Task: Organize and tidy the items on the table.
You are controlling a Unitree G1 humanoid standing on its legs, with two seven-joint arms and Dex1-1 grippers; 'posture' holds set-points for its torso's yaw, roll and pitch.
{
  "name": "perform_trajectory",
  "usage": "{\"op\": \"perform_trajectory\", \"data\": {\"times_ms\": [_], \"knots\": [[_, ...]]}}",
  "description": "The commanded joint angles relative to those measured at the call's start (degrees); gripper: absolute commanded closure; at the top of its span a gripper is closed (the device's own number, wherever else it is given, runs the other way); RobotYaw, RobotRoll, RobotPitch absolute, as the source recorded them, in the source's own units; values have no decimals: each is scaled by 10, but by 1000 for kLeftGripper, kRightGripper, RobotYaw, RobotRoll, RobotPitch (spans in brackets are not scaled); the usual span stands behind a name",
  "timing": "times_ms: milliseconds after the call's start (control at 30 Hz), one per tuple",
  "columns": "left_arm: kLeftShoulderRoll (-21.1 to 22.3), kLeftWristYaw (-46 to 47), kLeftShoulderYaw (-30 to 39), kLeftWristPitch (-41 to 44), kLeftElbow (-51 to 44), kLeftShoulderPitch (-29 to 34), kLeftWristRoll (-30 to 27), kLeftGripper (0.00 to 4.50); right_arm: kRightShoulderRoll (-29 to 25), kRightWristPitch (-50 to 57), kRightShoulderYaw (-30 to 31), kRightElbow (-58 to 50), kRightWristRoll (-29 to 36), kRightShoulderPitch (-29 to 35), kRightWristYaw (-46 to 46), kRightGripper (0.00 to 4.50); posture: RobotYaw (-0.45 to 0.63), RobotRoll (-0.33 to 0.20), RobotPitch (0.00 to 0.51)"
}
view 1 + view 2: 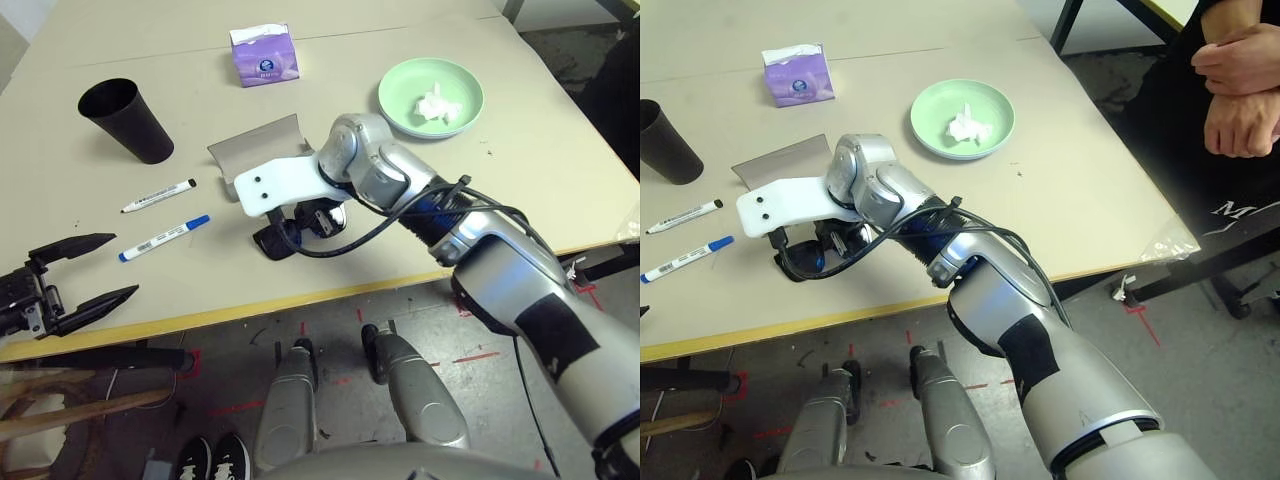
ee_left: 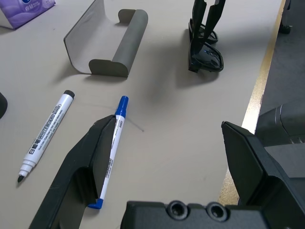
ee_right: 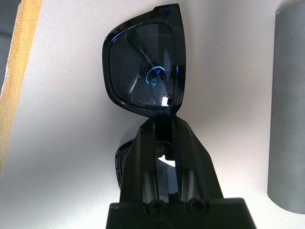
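The black sunglasses [image 3: 143, 71] lie on the table [image 1: 500, 200] near its yellow front edge. My right gripper [image 3: 160, 121] points down at them, its fingers pinched on the bridge between the lenses. Just behind them lies the open grey glasses case [image 1: 255, 150]. Left of the sunglasses are a black-capped marker [image 1: 158, 196] and a blue-capped marker [image 1: 163, 238]. At the table's left front corner my left gripper [image 1: 100, 268] stands open, holding nothing, with the blue-capped marker [image 2: 114, 143] beside one finger. The crumpled tissue [image 1: 437, 104] lies in the green plate [image 1: 395, 100].
A black cup [image 1: 125, 120] stands at the far left and a purple tissue box [image 1: 263, 55] at the back. A person with clasped hands [image 1: 1240, 90] sits off the table's right side. My right forearm reaches across the table's front right part.
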Motion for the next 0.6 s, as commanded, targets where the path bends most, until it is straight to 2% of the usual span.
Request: {"op": "perform_trajectory", "data": {"times_ms": [33,267,600], "knots": [[-7,1,4,4,-6,7,-1,0,-1,8,9,-15,3,12,14,4304,-115,0,249],[-8,5,-4,6,-2,-4,2,0,-17,6,1,-12,6,-8,28,4307,-129,0,252],[-11,30,-10,27,-29,-15,4,0,-4,-69,-46,125,16,-134,-29,4346,-131,0,248]]}}
